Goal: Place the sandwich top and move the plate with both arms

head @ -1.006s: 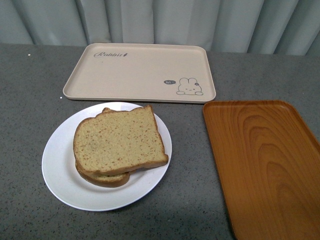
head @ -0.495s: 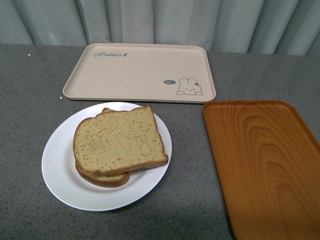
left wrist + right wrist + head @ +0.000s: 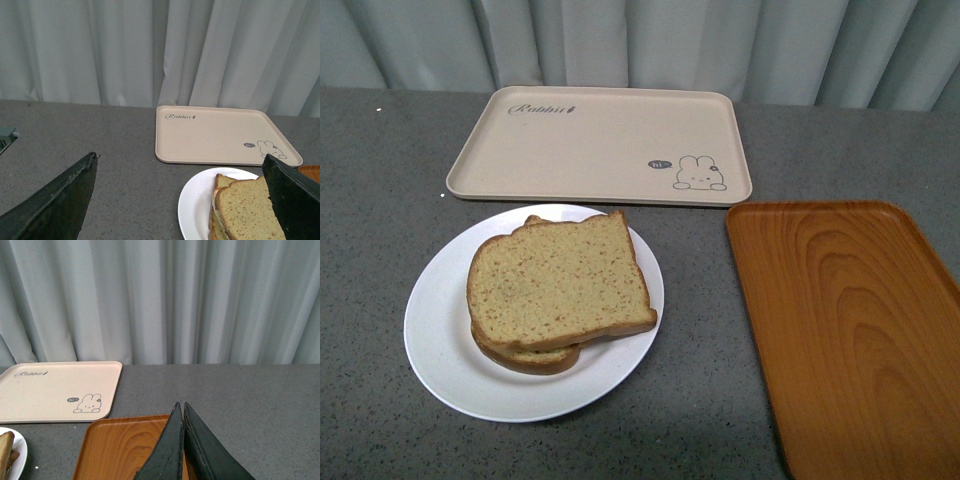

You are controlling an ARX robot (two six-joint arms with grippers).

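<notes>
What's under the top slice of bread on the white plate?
A second tan bread slice pokes out beneath the top tan wholemeal slice, both on the round white plate. Whatever lies between them is covered.

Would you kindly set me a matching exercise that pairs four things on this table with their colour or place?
Column one:
1. sandwich top
2. plate
3. rabbit-print tray
4. wood-grain tray

Column two:
a. beige, farthest back in the front view
b. orange, at the right in the front view
c. tan with a brown crust, uppermost on the stack
d. round and white

Pairs: 1-c, 2-d, 3-a, 4-b.
</notes>
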